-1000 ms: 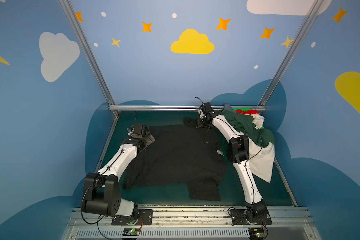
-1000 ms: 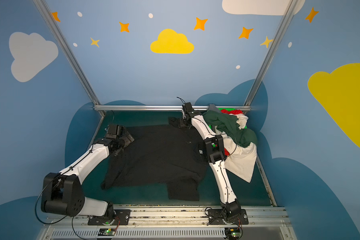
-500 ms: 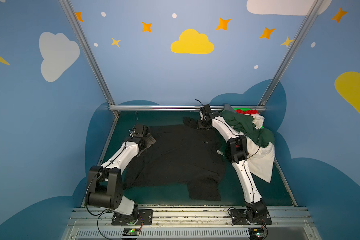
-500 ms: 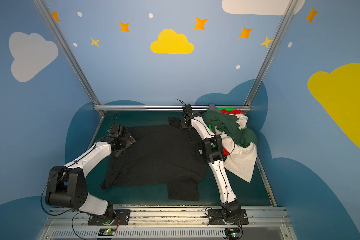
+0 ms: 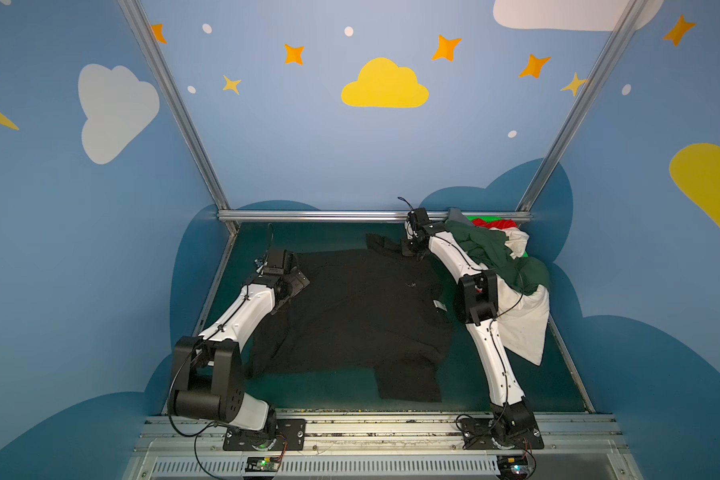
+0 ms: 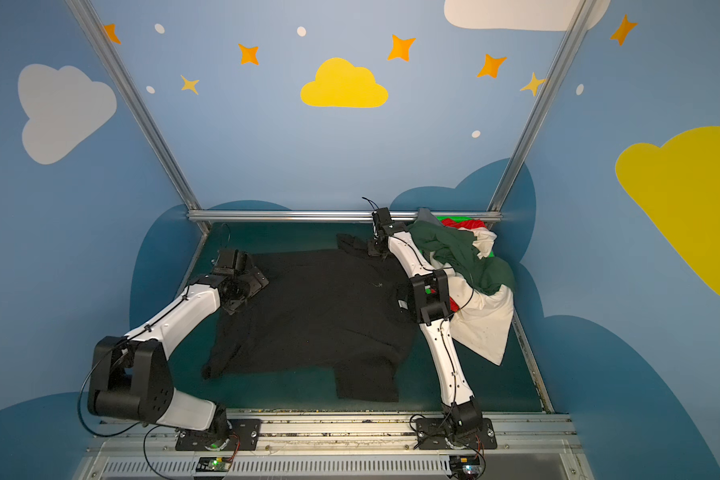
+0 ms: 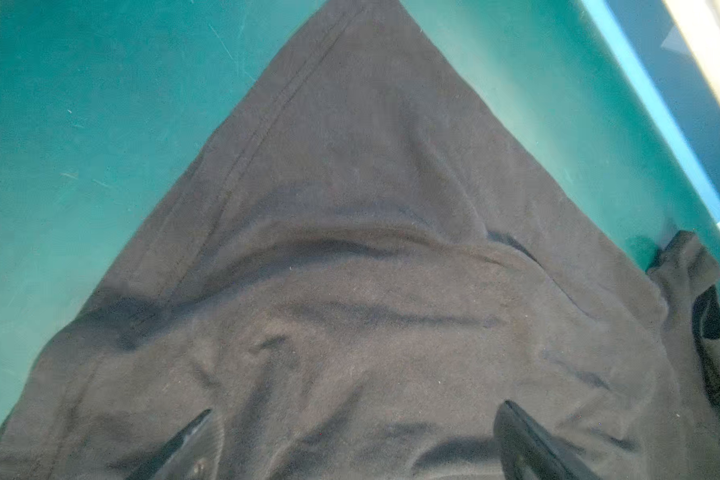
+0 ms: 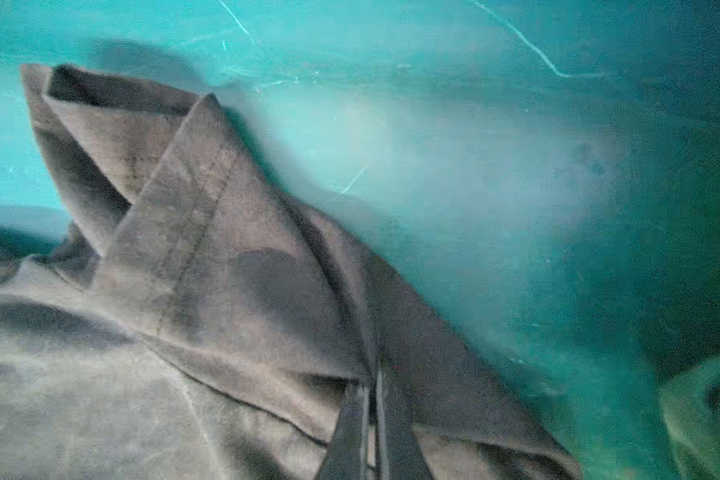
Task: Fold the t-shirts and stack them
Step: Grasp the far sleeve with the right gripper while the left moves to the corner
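Observation:
A large black t-shirt (image 5: 350,316) (image 6: 316,316) lies spread on the teal table, one sleeve pointing to the near edge. My left gripper (image 5: 297,284) (image 6: 259,280) hovers open over its far left corner; in the left wrist view the gripper (image 7: 354,411) has flat black cloth (image 7: 350,249) between wide-apart fingers. My right gripper (image 5: 410,249) (image 6: 375,249) is at the shirt's far right, by a crumpled sleeve. In the right wrist view the gripper (image 8: 368,386) is shut on a fold of the black cloth (image 8: 225,270).
Behind the right arm is a heap of t-shirts: dark green (image 5: 499,253), white (image 5: 520,324) and red (image 5: 495,224), with patches of bright green. A metal rail (image 5: 329,215) bounds the table's far edge, with blue walls close on both sides.
My right gripper has shut on the fold of the black t-shirt. The left arm has shifted slightly inward over the shirt's corner, its gripper still open.

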